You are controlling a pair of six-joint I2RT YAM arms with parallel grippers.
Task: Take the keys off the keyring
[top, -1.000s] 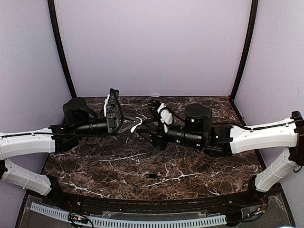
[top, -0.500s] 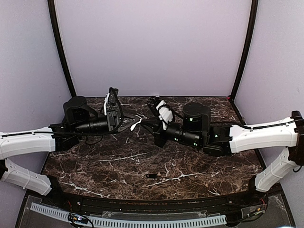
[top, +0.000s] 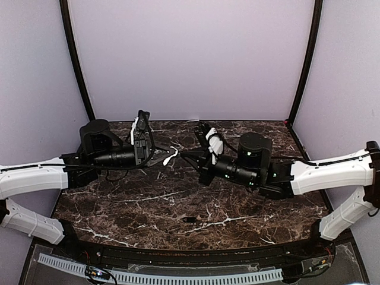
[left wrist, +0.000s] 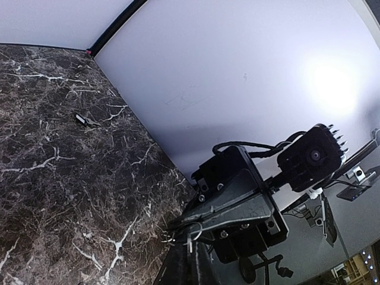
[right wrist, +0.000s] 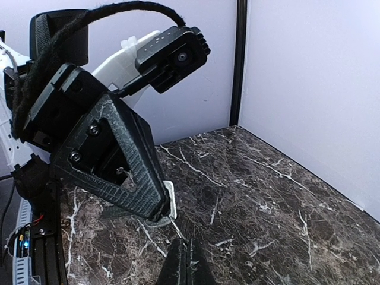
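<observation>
**Grippers nose to nose over the marble**

Both clenched tight! Left gripper [top: 167,157] and right gripper [top: 185,155] meet tip to tip above the glossy, white-veined table [top: 119,208]. What the left one pinches is a small, white, curly strip. One dark oblong key [top: 190,219] lies flat near the front edge, well apart.

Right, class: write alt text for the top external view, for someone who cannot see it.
Two robot arms reach in from either side of a dark marble table, the shut left tool and shut right tool pointing at each other, tips close, above its far half. One small dark key lies alone toward the front.
</observation>
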